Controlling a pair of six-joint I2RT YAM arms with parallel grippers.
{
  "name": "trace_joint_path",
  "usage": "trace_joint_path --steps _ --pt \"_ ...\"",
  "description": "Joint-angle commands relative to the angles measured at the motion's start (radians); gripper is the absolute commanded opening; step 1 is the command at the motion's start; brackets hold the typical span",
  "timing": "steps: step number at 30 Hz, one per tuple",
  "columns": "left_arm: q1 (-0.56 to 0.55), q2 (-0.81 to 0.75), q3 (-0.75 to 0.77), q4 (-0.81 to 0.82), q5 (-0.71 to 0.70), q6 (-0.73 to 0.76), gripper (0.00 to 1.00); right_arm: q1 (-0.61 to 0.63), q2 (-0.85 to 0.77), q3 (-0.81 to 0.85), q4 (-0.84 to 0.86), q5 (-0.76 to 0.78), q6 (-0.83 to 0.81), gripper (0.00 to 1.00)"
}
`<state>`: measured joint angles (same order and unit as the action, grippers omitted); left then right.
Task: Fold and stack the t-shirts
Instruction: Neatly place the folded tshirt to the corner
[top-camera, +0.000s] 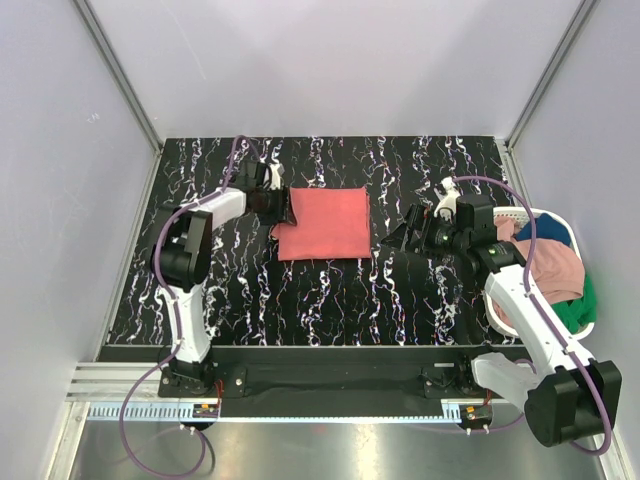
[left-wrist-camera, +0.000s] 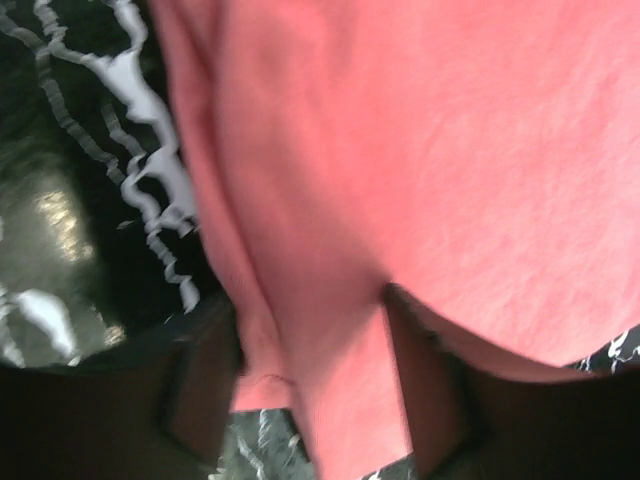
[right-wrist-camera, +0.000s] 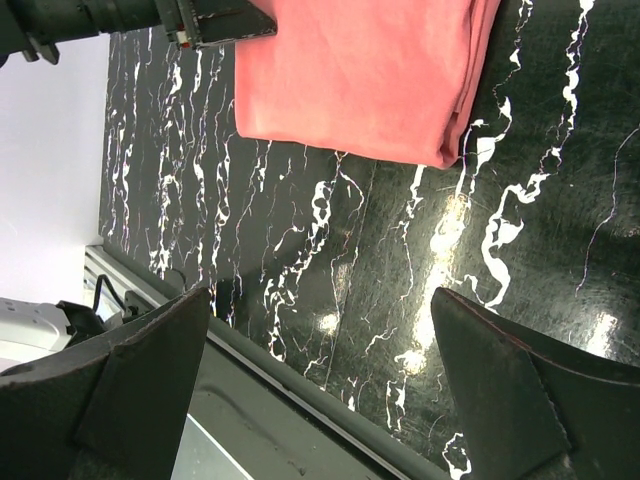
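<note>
At the left edge of the folded coral-red t-shirt (top-camera: 323, 223), the left gripper (top-camera: 285, 210) was lowered onto the black marbled table (top-camera: 330, 300). In the left wrist view its jaws stood partway apart, one dark finger (left-wrist-camera: 205, 390) on each side of a strip of the shirt's hem, with cloth lying loosely between them rather than clamped. The shirt itself lay flat as a neat, roughly square fold, its layered edges showing on the side facing the right wrist camera.

Just right of the shirt, and clear of it, the right gripper (top-camera: 405, 235) hovered over bare tabletop with its claw spread as wide as it goes and nothing held between the fingers (right-wrist-camera: 150, 390).

Well to the right of the shirt, at the table's edge, sat a white laundry basket (top-camera: 528, 212). Heaped in it were a dusty pink t-shirt (top-camera: 555, 265), a dark blue t-shirt (top-camera: 545, 232) at its far side, and a green t-shirt (top-camera: 580, 310) at its near side, all crumpled and unfolded.
</note>
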<state>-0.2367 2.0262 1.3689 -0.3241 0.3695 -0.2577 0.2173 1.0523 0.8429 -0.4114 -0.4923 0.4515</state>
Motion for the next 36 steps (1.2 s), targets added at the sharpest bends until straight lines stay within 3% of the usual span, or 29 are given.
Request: trace_joint_path --steps 1,3,5,12,23,33,36 --pt "-0.009 0.026 0.055 -0.007 -0.040 -0.037 0.47 0.005 0.000 0.009 0.049 -0.025 0.001 1.00" --pt "-0.009 0.020 0.055 -0.009 -0.061 -0.049 0.27 0.005 0.000 0.007 0.052 -0.023 0.006 1.00" --pt "-0.009 0.014 0.064 -0.035 -0.087 -0.061 0.14 0.005 0.002 0.008 0.051 -0.023 0.006 1.00" --pt "0.007 0.032 0.215 -0.196 -0.202 0.000 0.02 0.005 -0.003 0.010 0.054 -0.026 0.000 1.00" --pt "0.178 0.147 0.449 -0.392 -0.349 0.173 0.00 0.005 0.006 0.015 0.063 -0.011 -0.008 1.00" --pt "0.393 0.239 0.593 -0.328 -0.515 0.231 0.00 0.005 0.008 -0.018 0.132 -0.032 0.029 1.00" --pt "0.428 0.314 0.711 -0.306 -0.505 0.248 0.00 0.007 0.018 -0.015 0.138 -0.038 0.027 1.00"
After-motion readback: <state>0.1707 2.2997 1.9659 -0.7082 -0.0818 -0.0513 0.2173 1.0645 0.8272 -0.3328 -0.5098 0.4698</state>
